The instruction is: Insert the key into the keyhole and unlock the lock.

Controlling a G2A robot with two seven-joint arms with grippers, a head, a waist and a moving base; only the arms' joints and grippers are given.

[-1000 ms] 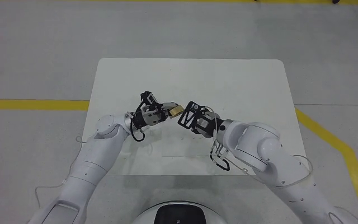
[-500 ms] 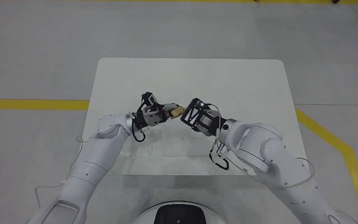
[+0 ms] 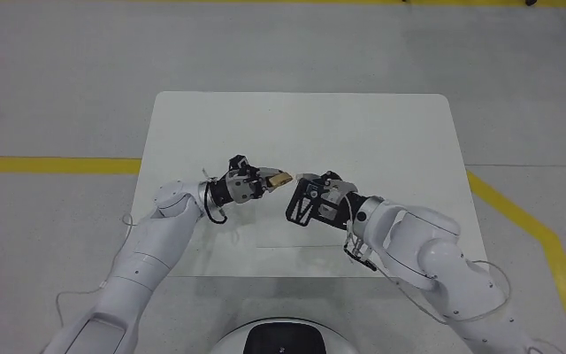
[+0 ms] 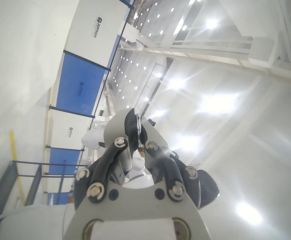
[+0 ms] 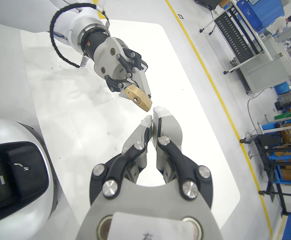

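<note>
A brass padlock [image 5: 138, 100] hangs above the white table [image 3: 371, 124], held by my left gripper [image 5: 139, 92], which is shut on it. Its keyhole [image 5: 135, 99] faces my right gripper [image 5: 152, 116]. The right gripper sits a short gap away from the lock's end, fingers shut on a thin metal key [image 5: 152, 128] that is mostly hidden between the pads. In the top view the padlock [image 3: 280, 179] and the right gripper [image 3: 300, 182] are apart near the table's middle. In the left wrist view the left gripper [image 4: 137, 133] clamps a metal part of the lock.
The white table carries a faint rectangular outline [image 3: 296, 232] near its front. A yellow floor line [image 3: 66, 165] runs past both sides. Racks and blue bins [image 5: 272, 13] stand far off beyond the table.
The right gripper has turned and drawn back a little, so the gap to the padlock has widened. The left gripper has rotated slightly, still holding the lock.
</note>
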